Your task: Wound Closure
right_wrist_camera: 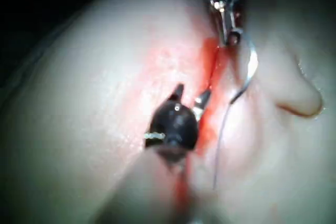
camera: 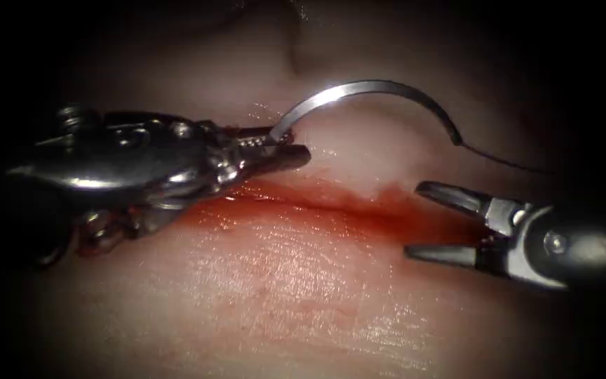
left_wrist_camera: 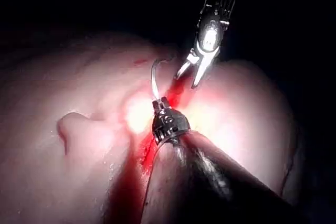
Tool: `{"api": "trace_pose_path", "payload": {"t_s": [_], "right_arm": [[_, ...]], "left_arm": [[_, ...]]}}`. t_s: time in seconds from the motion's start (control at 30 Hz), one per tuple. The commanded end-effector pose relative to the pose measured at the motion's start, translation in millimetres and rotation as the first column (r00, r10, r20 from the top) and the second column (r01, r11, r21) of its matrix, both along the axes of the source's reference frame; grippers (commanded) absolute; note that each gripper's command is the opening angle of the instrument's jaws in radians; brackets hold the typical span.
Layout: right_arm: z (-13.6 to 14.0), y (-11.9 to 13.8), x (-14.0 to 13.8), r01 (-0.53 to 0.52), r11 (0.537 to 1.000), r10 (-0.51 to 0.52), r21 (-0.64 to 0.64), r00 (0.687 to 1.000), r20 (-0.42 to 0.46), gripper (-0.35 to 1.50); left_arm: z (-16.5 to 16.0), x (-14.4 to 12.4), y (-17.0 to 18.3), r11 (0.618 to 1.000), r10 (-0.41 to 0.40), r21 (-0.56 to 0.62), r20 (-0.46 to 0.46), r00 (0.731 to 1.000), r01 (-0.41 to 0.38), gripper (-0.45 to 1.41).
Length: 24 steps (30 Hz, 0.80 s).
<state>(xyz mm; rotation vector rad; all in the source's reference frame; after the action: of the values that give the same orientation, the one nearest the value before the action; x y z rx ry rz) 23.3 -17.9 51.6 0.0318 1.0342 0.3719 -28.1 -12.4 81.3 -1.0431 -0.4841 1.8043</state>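
Steel needle [camera: 376,88] is arching free above the tissue [camera: 303,295], not in it at any point I can see. Left tool [camera: 282,144] is clamping it right at one end of the curve, w/ jaws closed on it; whether that end is the tip I can't tell for sure, but the thread [camera: 506,161] is trailing off the far end, so the held end is prob the point. Right tool [camera: 415,221] is sitting near the right end of the cut [camera: 331,203], jaws spread wide, holding nothing. Red fluid [camera: 282,214] is pooling along the cut and wetting the edges. In the left wrist view the left tool [left_wrist_camera: 160,103] is gripping the needle [left_wrist_camera: 154,80] just over the bright wet cut, and the right tool [left_wrist_camera: 189,77] is hanging w/ jaws apart just beyond it. In the right wrist view the right tool [right_wrist_camera: 190,98] is gaping over the red streak, w/ the needle [right_wrist_camera: 252,69] and thread [right_wrist_camera: 220,135] running beside it.

Risks, as I'm judging them:
- grip is so close to the needle's end that the curve is prob free to swivel or slip in the jaws if it's loaded
- if that's the point being pinched, it may be getting dulled or bent
- thread is lying slack on the right side of the cut, near the spread right jaws, so it could be getting snagged
- fluid is hiding the cut edges, making bite placement a guess
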Motion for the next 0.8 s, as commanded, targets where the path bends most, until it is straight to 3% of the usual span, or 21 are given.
{"api": "trace_pose_path", "payload": {"t_s": [0.03, 0.23, 0.47, 0.8], "right_arm": [[1.1, -0.7, 0.4, -0.005, 1.000, 0.005, -0.004, 1.000, -0.012, 0.23], [0.1, -0.2, -0.2, -0.037, 0.999, 0.036, -0.008, 0.999, -0.025, 0.20], [-3.4, 0.8, -0.8, -0.062, 0.998, 0.062, 0.011, 0.997, -0.053, 0.16], [-2.9, 0.8, -0.9, -0.084, 0.996, 0.084, 0.002, 0.995, -0.052, 0.20]], "left_arm": [[0.6, -0.2, -0.5, 1.000, -0.008, 0.019, 0.028, 1.000, 0.008, -0.45], [1.3, 0.7, -1.0, 0.999, -0.019, 0.039, 0.049, 0.999, 0.017, -0.45], [2.3, 1.3, -1.4, 0.999, -0.024, 0.043, 0.048, 0.999, 0.022, -0.45], [2.3, 1.5, -1.6, 0.996, -0.065, 0.069, 0.080, 0.995, 0.059, -0.45]]}}
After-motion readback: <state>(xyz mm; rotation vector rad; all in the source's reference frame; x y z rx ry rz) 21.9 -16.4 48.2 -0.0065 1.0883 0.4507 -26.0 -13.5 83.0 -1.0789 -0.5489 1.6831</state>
